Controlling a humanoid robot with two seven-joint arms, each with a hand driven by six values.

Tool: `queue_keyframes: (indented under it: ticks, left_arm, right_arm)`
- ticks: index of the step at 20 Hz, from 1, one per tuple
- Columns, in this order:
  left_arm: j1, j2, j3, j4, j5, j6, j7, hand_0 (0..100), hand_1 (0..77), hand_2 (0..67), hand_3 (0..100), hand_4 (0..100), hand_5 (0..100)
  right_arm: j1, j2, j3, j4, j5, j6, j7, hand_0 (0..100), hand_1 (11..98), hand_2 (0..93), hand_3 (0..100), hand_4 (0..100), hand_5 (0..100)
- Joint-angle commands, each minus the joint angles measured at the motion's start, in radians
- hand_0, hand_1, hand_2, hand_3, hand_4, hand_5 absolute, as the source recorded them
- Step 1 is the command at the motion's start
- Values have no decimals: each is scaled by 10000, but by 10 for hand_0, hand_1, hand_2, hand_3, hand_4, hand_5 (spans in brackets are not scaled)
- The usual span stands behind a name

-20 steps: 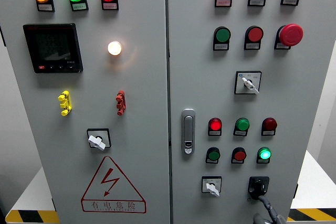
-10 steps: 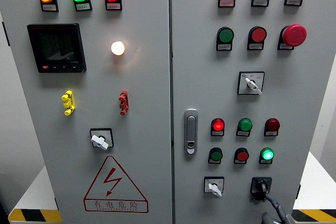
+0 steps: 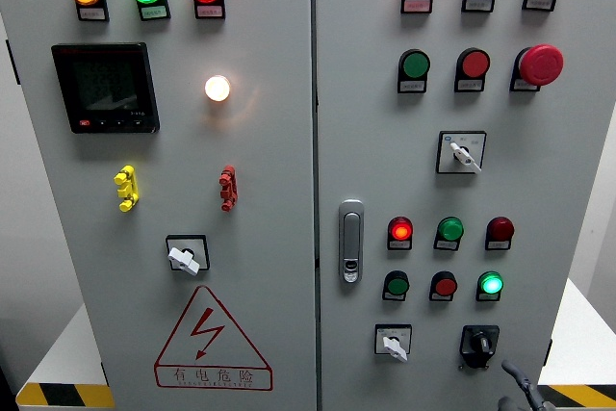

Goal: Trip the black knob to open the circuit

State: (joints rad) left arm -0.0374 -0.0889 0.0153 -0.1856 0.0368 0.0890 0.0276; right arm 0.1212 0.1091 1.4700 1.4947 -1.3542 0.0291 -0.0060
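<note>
Cabinet [image 3: 269,238] of grey metal fills the view, with two doors full of lamps, buttons and switches. Black knob [image 3: 479,342] sits at the bottom of the right door, just right of a small white selector switch [image 3: 392,342] and below a lit green lamp [image 3: 491,284]. Its pointer stands about upright. Right hand [image 3: 520,390] shows only as some dark fingers at the lower edge, below and to the right of the knob and apart from it; I cannot tell if they are spread or curled. On the left door there is a red warning triangle [image 3: 212,339] with a lightning sign.
</note>
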Motion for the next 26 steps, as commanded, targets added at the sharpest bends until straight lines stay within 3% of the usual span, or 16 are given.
queue_keyframes:
  ticks: [1, 4, 8, 11, 16, 17, 18, 20, 26]
  left_arm:
    - [6, 0, 0, 0, 0, 0, 0, 0, 0, 194, 262, 98, 86]
    - [6, 0, 0, 0, 0, 0, 0, 0, 0, 194, 262, 98, 86]
    - [6, 0, 0, 0, 0, 0, 0, 0, 0, 194, 262, 98, 86]
    - [6, 0, 0, 0, 0, 0, 0, 0, 0, 195, 262, 98, 86]
    - [-9, 0, 0, 0, 0, 0, 0, 0, 0, 195, 262, 98, 86]
    - [6, 0, 0, 0, 0, 0, 0, 0, 0, 195, 262, 98, 86]
    - [6, 0, 0, 0, 0, 0, 16, 0, 0, 195, 262, 98, 86]
    - [6, 0, 0, 0, 0, 0, 0, 0, 0, 194, 262, 98, 86]
    - [6, 0, 0, 0, 0, 0, 0, 0, 0, 194, 262, 98, 86]
  right_arm:
    - [-198, -17, -20, 238, -64, 0, -1, 1000, 451, 93, 626, 530, 824]
    - [-673, -293, -66, 575, -110, 0, 14, 1000, 447, 72, 491, 379, 667]
    - [-1073, -309, -81, 913, -126, 0, 14, 1000, 439, 27, 379, 270, 527]
    - [-1258, -217, -158, 991, -217, 0, 45, 1000, 436, 30, 322, 222, 452]
    - [-1319, -171, -204, 975, -402, 0, 60, 1000, 429, 34, 278, 181, 377]
    - [-1319, -95, -204, 975, -417, 0, 75, 1000, 429, 34, 273, 176, 371]
    - [-1319, 42, -204, 975, -463, 0, 76, 1000, 428, 34, 269, 173, 361]
    - [-1365, 181, -219, 960, -631, 0, 91, 1000, 427, 35, 262, 167, 342]
    - [-1396, 197, -373, 929, -999, -30, 91, 1000, 420, 34, 243, 149, 306]
